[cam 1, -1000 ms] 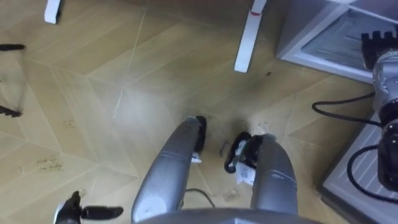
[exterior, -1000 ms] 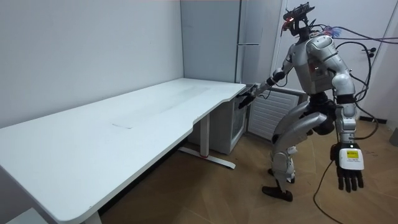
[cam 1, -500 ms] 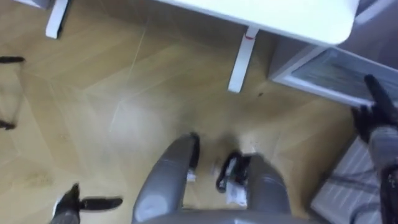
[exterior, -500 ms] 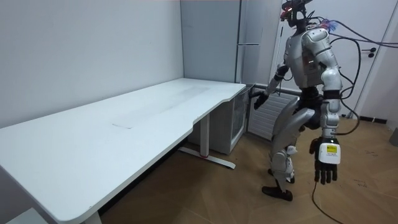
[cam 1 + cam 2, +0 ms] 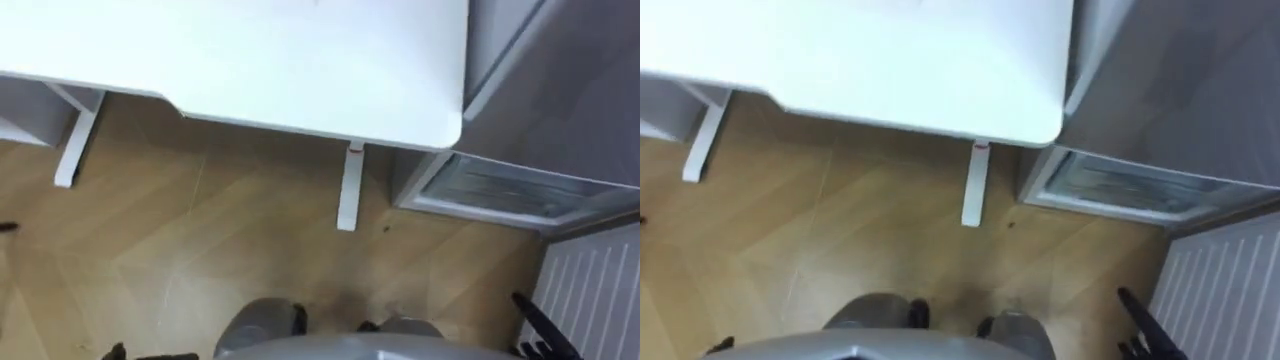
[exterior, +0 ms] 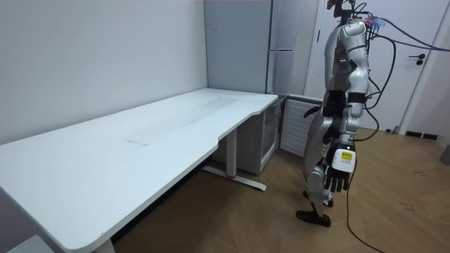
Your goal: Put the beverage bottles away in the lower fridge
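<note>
A white desk [image 5: 250, 60] spans the far left above a wood floor [image 5: 200, 250], and the lower fridge [image 5: 500, 190] sits low at the far right, just beside the desk's end. The robot stands upright near it. My judgement is that it is between carries: the next move calls for finding a drink, grasping it and bending low to the fridge. The left hand [image 6: 338, 176] hangs with fingers relaxed and empty. The right hand [image 5: 537, 322] seems straight-fingered and bare. Neither holds a drink, and I cannot tell where the drinks are.
</note>
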Available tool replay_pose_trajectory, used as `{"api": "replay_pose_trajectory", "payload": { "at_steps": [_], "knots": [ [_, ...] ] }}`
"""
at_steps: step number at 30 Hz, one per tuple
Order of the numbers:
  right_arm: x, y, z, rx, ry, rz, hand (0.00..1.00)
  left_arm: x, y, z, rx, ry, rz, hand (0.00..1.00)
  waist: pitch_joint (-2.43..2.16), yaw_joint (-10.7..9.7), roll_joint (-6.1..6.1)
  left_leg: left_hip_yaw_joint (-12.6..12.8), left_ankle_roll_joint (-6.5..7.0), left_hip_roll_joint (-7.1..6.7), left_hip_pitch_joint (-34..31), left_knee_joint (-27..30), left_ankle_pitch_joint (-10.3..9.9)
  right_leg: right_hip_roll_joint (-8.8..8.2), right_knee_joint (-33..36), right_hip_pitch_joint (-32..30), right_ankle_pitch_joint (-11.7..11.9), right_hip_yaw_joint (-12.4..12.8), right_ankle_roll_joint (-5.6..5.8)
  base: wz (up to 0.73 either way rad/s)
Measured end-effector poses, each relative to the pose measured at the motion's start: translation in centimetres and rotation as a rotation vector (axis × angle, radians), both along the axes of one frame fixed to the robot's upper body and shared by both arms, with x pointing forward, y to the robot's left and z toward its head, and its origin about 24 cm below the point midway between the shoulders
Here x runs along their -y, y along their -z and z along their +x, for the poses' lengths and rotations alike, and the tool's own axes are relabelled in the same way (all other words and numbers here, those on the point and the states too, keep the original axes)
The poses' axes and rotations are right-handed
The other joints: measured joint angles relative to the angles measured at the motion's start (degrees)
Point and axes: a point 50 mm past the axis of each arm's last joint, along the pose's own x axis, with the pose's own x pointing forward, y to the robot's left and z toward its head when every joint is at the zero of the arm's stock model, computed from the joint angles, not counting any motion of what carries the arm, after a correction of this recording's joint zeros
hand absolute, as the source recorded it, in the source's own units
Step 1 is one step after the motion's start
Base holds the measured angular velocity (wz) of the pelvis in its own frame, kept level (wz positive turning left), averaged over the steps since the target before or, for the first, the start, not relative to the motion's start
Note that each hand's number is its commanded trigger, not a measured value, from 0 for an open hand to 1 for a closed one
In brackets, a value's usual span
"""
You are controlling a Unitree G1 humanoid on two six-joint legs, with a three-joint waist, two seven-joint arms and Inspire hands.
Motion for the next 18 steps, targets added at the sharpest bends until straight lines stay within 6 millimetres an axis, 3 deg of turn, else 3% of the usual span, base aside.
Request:
{"api": "replay_pose_trajectory", "payload": {
  "at_steps": [1, 8, 15, 18],
  "knots": [
    [0.1, -0.1, 0.6, 0.015, -0.025, -0.005, 0.0, 0.0, 0.0, -0.4, -0.008, -0.004, 0.001, 0.0, 0.18, 0.03, -0.33, 0.79, -0.03, 0.04, 1.31, -0.68, -0.02, 0.08, -0.21, 0.66, -0.04, 0.57, 0.04, -0.26],
    [0.1, -0.3, 2.4, 0.016, -0.218, -0.037, 0.0, -0.4, -0.2, -1.4, -0.02, -0.045, 0.033, 0.0, 0.1, -0.18, -1.1, 1.42, -0.06, 0.09, 6.56, -3.97, -0.01, 0.48, -2.99, 5.15, 0.27, 1.68, 0.51, -0.09],
    [0.9, -0.9, 4.5, -0.049, -0.433, -0.118, 0.0, -1.1, -0.5, -0.9, -0.003, -0.055, 0.065, 0.0, -0.19, -2.6, -2.88, 2.03, -0.06, 0.12, 8.43, -4.65, -0.01, 0.61, -3.92, 6.89, 0.33, 2.04, 0.6, -0.05],
    [2.3, -1.9, 5.7, -0.067, -0.479, -0.199, 0.0, -1.3, -0.6, -0.4, 0.025, -0.069, 0.075, 0.0, 0.06, -3.39, -3.44, 2.62, -0.06, 0.2, 9.04, -4.64, -0.02, 0.6, -3.87, 7.28, 0.34, 2.37, 0.61, -0.08]
  ]
}}
